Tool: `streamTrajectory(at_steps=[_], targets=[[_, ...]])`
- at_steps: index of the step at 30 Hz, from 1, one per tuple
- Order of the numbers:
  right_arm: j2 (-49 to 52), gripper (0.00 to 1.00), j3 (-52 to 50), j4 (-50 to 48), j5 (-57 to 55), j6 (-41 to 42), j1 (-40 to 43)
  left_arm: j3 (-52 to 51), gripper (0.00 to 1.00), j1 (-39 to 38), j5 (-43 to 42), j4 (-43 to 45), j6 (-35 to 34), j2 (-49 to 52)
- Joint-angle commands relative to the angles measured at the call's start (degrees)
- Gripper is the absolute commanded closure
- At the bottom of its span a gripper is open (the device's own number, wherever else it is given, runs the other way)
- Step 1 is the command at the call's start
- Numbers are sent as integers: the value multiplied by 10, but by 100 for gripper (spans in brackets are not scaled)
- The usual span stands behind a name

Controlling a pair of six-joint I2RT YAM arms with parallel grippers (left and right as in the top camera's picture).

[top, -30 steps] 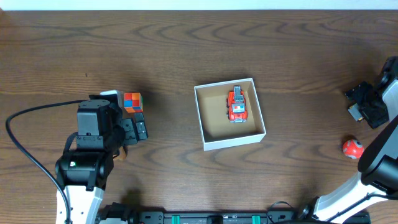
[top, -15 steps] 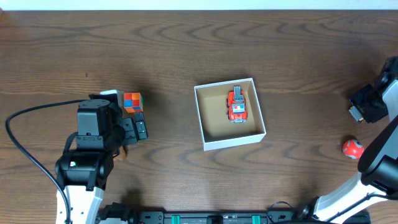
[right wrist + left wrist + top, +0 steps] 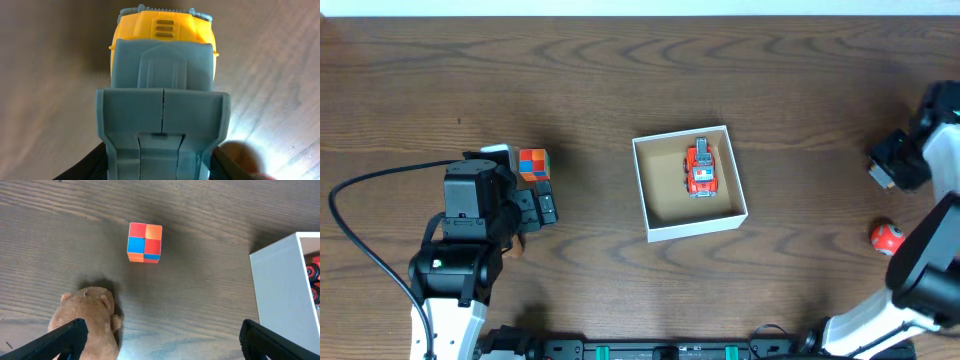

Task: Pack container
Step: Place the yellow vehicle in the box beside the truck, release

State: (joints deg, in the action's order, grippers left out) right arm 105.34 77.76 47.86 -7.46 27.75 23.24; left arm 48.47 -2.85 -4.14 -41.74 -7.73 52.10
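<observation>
The container [image 3: 695, 227] sits at the middle of the surface [image 3: 800, 90], a red toy truck [image 3: 701, 169] inside it. To its left are a coloured cube [image 3: 145, 242] and a brown plush [image 3: 92, 317], with the left claw [image 3: 162, 339] spread wide and empty near them. Far right, the right claw [image 3: 888, 165] is clamped on a yellow-and-grey toy [image 3: 162, 30], near a red ball [image 3: 886, 238].

The table [image 3: 620, 80] is matt wood-grain, the container [image 3: 698, 225] smooth white card, the plush toy [image 3: 87, 317] furry.
</observation>
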Motion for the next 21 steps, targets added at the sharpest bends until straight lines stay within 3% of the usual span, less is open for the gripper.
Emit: streamTrajectory(at_steps=[1,11,21], targets=[[-107,99,6,3,-1,-41,-62,13,2,-1,-2,2,-5,1],[-274,99,6,21,2,-57,-362,13,2,-1,-2,2,-5,1],[-241,99,4,31,0,-27,-583,13,2,-1,-2,2,-5,1]])
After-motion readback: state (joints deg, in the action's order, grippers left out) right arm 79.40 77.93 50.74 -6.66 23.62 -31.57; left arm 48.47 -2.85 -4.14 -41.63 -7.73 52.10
